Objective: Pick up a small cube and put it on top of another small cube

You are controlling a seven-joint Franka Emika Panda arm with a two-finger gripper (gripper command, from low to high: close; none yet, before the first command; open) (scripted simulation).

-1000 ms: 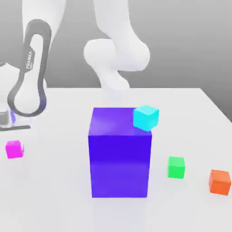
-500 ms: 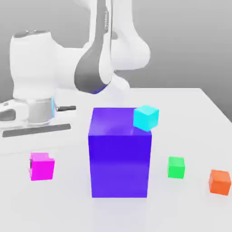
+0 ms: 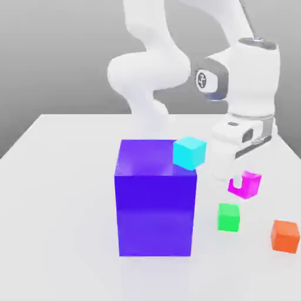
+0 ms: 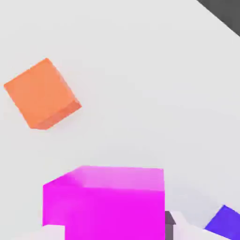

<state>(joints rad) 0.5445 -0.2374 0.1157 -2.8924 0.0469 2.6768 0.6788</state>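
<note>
The small magenta cube (image 3: 246,186) hangs a little above the white table, and my gripper (image 3: 243,181) is shut on it from above. It is just above and slightly to the exterior view's right of the green cube (image 3: 228,217), apart from it. In the hand view the magenta cube (image 4: 108,201) sits between my fingers, with the orange cube (image 4: 41,93) on the table beyond it. A cyan cube (image 3: 189,152) sits at the top right corner of the big purple-blue block (image 3: 155,197).
The orange cube (image 3: 285,236) lies near the table's front right. The big block stands mid-table, to the exterior view's left of my gripper. My arm's white links rise behind the block. Bare table (image 3: 53,206) stretches to the left.
My arm has swung from the exterior view's left side, across behind the big block, to the right side, carrying the magenta cube lifted off the table.
</note>
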